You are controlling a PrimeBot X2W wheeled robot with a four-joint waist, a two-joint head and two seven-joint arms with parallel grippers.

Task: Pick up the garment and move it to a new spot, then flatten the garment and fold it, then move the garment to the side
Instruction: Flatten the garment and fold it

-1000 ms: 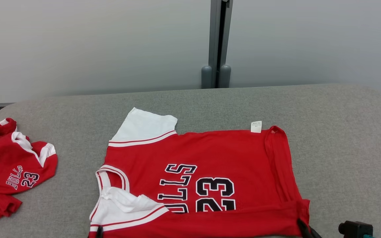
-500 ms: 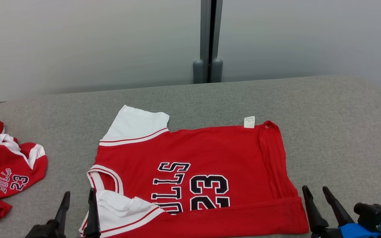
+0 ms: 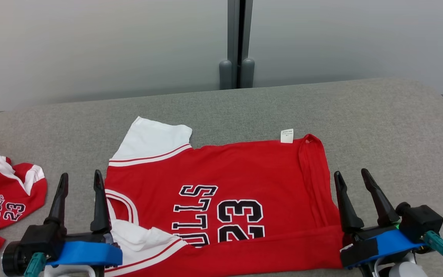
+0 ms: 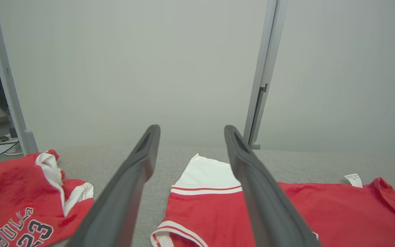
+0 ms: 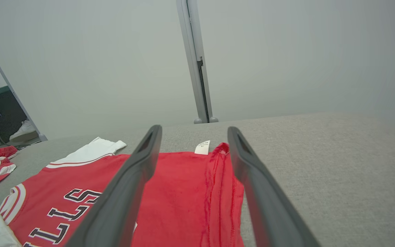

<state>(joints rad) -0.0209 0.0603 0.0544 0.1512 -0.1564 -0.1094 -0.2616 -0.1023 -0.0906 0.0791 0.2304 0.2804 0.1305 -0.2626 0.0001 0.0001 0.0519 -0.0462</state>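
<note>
A red jersey (image 3: 221,192) lies spread sideways on the grey desk (image 3: 398,123), between the two tools. Its near long edge is doubled over itself, which suggests a lengthwise fold is in hand. The collar end sits just beside the left tool (image 3: 81,174) and the hem end just beside the right tool (image 3: 350,172), one tool per end, probably so both ends can be taken together. Both tools are spread wide and hold nothing. They hang well above the desk, level with each other, fingers pointing away towards the pale wall (image 3: 90,46). A second jersey (image 3: 6,200) lies crumpled on the outer side of the left tool, apart from it.
</note>
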